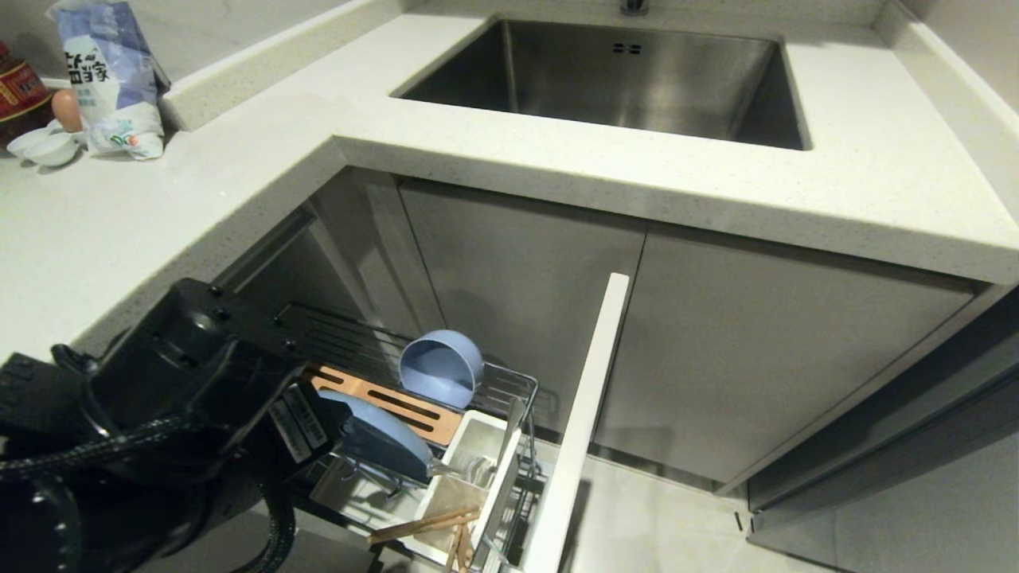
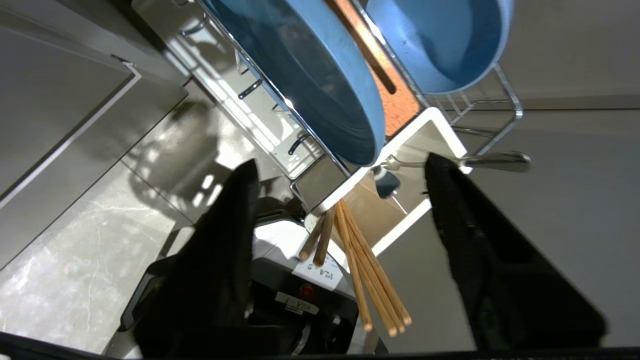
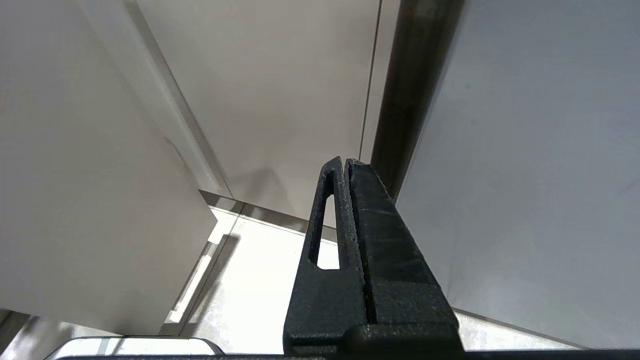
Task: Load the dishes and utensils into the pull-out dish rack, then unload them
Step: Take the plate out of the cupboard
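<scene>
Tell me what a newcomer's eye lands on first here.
The pull-out dish rack stands open below the counter, with a pale-blue bowl tipped on its side at the back and a pale-blue plate standing on edge nearer the robot. Chopsticks poke out of the white caddy. The left gripper hangs over them, jaws wide apart.

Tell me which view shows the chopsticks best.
The left wrist view: the chopsticks show nearly full length, sticking out of the white caddy. The head view shows much of their length too, near the frame's bottom edge. The right wrist view shows none.
</scene>
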